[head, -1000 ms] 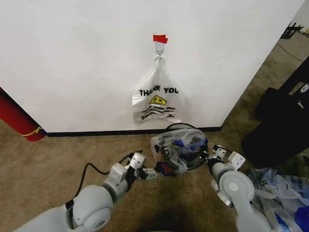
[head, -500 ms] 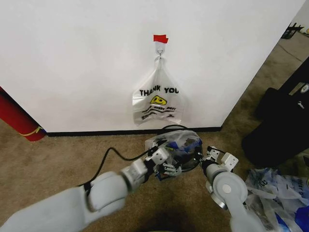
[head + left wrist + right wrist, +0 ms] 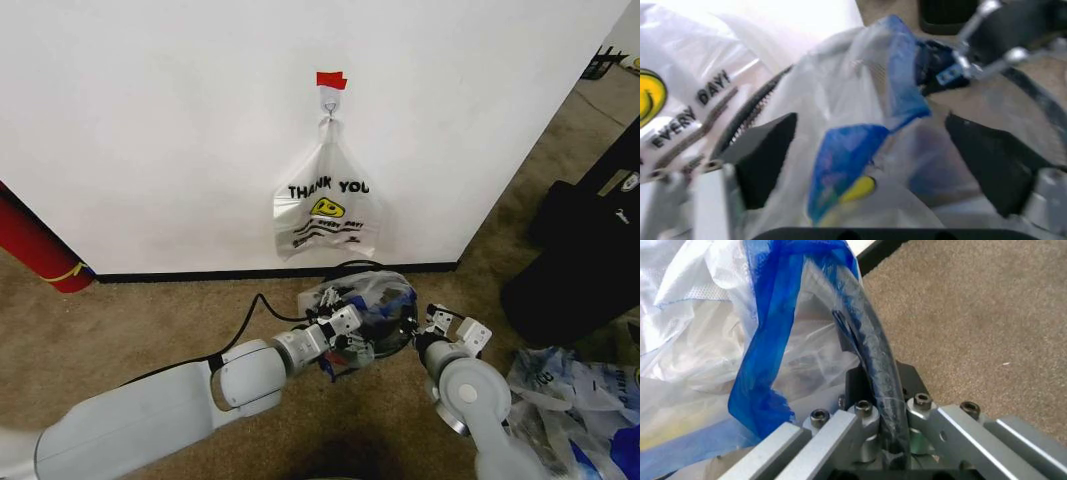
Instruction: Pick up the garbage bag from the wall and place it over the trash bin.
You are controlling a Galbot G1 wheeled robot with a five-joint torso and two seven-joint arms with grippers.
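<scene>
Thin plastic, the garbage bag (image 3: 365,300) sits bunched over the trash bin (image 3: 395,335) by the wall (image 3: 150,130). The left gripper (image 3: 345,335) gapes around it; the right gripper (image 3: 440,325) pinches rim and film. One tug could tip the bin.

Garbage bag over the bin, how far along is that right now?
Done: the garbage bag is off the wall and draped on the trash bin. In hand: the right claw pinches a dark handle at the bin's rim, while the open left claw presses into the plastic. Left: spreading the bag's mouth around the rim.
</scene>
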